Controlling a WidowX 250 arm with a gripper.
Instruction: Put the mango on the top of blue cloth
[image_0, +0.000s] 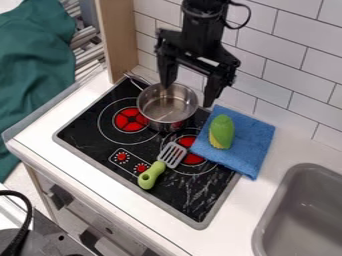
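Black toy stove (167, 200) mid-frame, set in white counter (240, 210). Metal pot (167, 107) upright toward its top edge, handle pointing upper left. Spatula (152, 175) flat on the stove, green handle toward lower left, grey slotted head by the right burner. Grey sink (270, 220) lower right. White tile wall (294, 70) upper right. Wooden post (117, 37) top, left of center. Dark green fabric (33, 65) upper left.
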